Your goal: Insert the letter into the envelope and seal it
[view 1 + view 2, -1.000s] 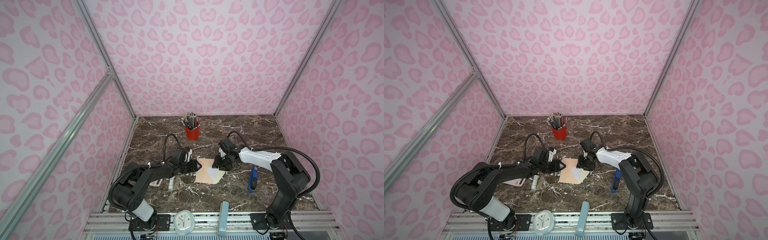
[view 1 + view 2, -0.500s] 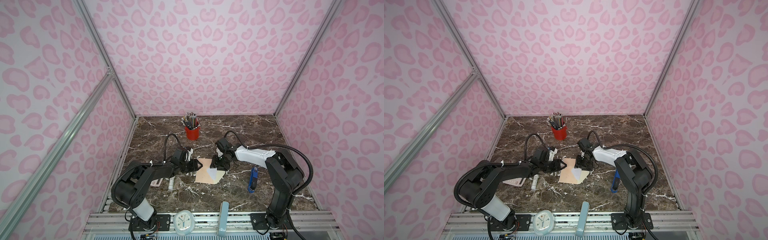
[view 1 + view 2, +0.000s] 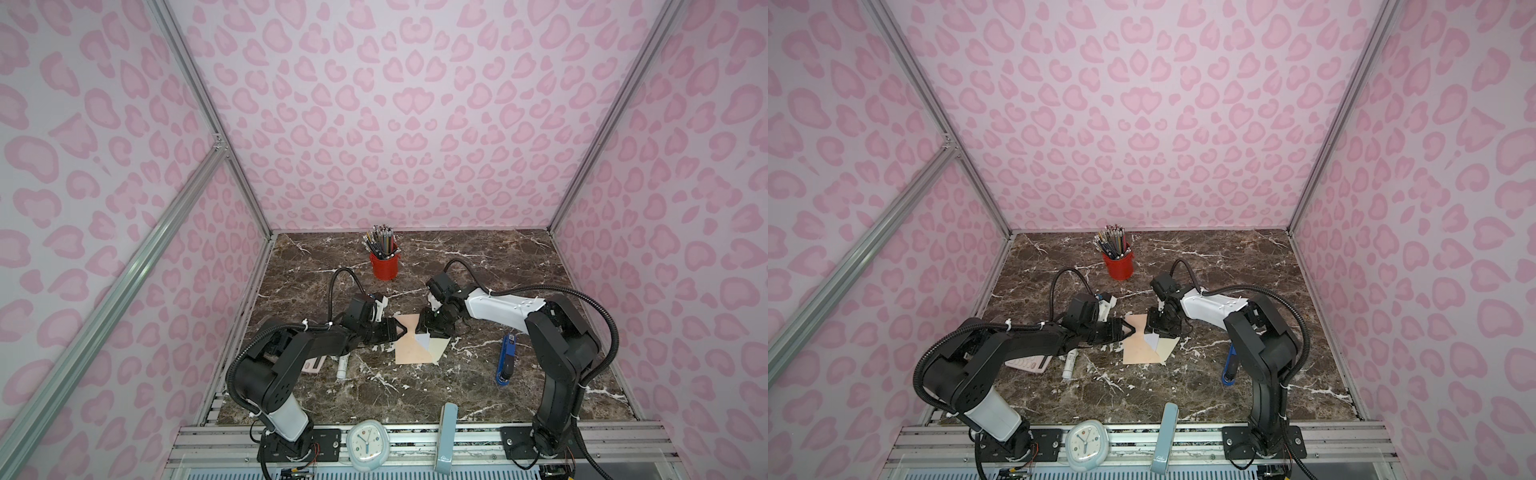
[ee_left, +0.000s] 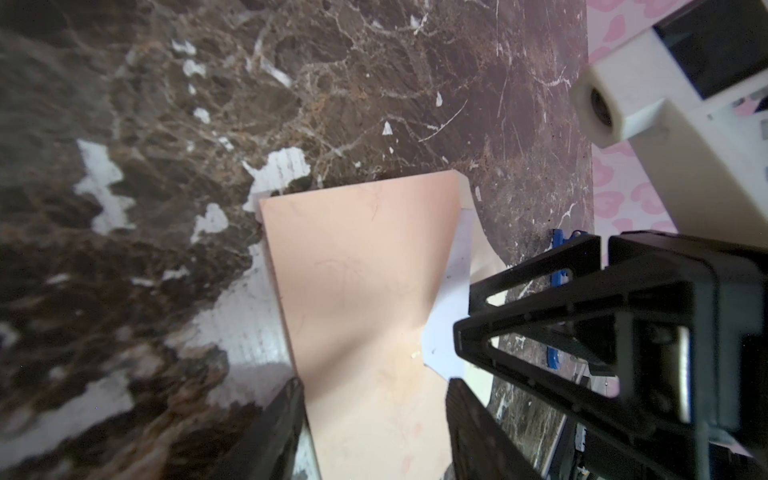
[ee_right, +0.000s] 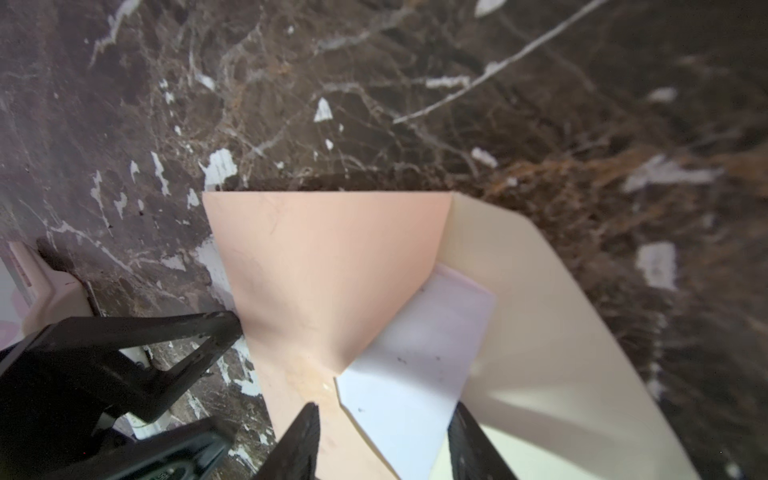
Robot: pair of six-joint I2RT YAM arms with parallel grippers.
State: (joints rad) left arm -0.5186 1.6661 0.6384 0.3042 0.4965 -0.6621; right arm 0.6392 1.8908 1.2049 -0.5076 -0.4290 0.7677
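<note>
Nearest me, a small clock (image 3: 368,444) sits on the front rail. Further in on the marble table (image 3: 415,399), a pink calculator (image 3: 1030,363) and a glue stick (image 3: 343,368) lie on the left and a blue stapler (image 3: 507,359) on the right, all apart from the work.

In the middle lies the envelope (image 3: 409,353). Its long axis runs from my side toward the back wall, and its cream flap (image 3: 440,349) is open and points right. The letter (image 3: 423,341) is partly tucked under the peach panel. I see only a white patch of it, lying on the flap, and in the right wrist view it sits skewed to the envelope's edges.

Both arms meet over the envelope's far part. The left gripper (image 3: 398,330) is at the left edge, jaws standing apart with the peach panel between them. The right gripper (image 5: 384,409) is at the flap side, jaws also parted, with the letter's exposed end between its fingers (image 5: 305,440). I cannot tell whether either presses on the paper.

Behind them, well apart, stands a red cup (image 3: 384,266) of pencils.
</note>
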